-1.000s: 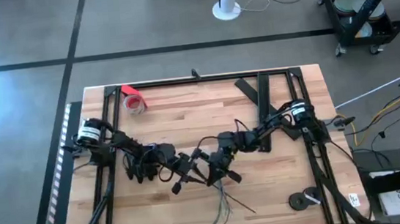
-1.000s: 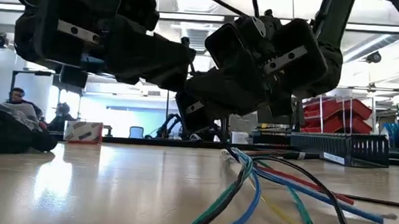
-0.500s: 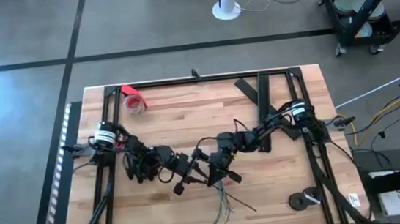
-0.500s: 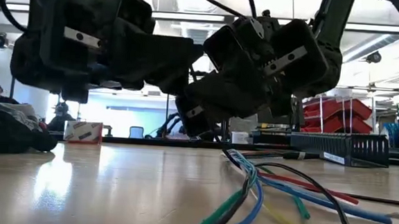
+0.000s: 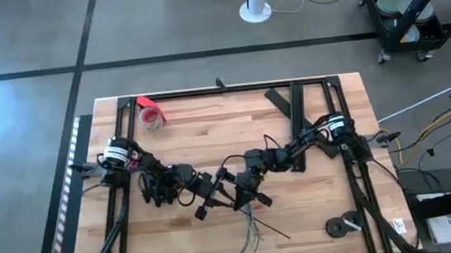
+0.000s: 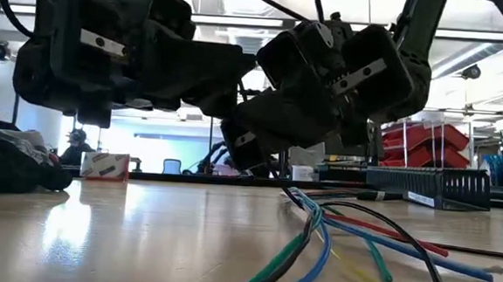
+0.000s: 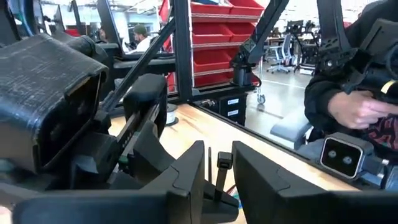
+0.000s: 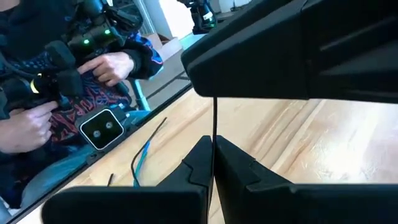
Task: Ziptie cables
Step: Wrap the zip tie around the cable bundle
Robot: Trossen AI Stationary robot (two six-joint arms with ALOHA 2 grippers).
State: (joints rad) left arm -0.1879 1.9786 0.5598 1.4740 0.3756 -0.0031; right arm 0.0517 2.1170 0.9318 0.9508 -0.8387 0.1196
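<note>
Where your tools meet: over the middle of the worktop (image 5: pixel 210 136), a little toward its near edge.
Left tool (image 5: pixel 206 205): your left arm reaches in from the left rail. Its fingers (image 7: pixel 186 177) stand a narrow gap apart.
Right tool (image 5: pixel 245 196): your right arm reaches in from the right rail, so this tool sits just right of the left one. In its wrist view the fingers (image 8: pixel 199 158) are pinched almost together on the ziptie.
Ziptie (image 8: pixel 214 121): a thin dark strip running straight up out of your right tool's pinch. In the left wrist view its end (image 7: pixel 222 163) stands upright in the gap between the left fingers; you cannot tell whether it touches them.
Cables (image 5: pixel 251 232): they start just under the two tools and fan out on the worktop toward the near edge. The low view shows green, blue, red, yellow and dark strands (image 6: pixel 316 232).
Tape roll (image 5: pixel 151 115): red, far left, well apart from the tools.
Black strips (image 5: pixel 295 111): far right.
</note>
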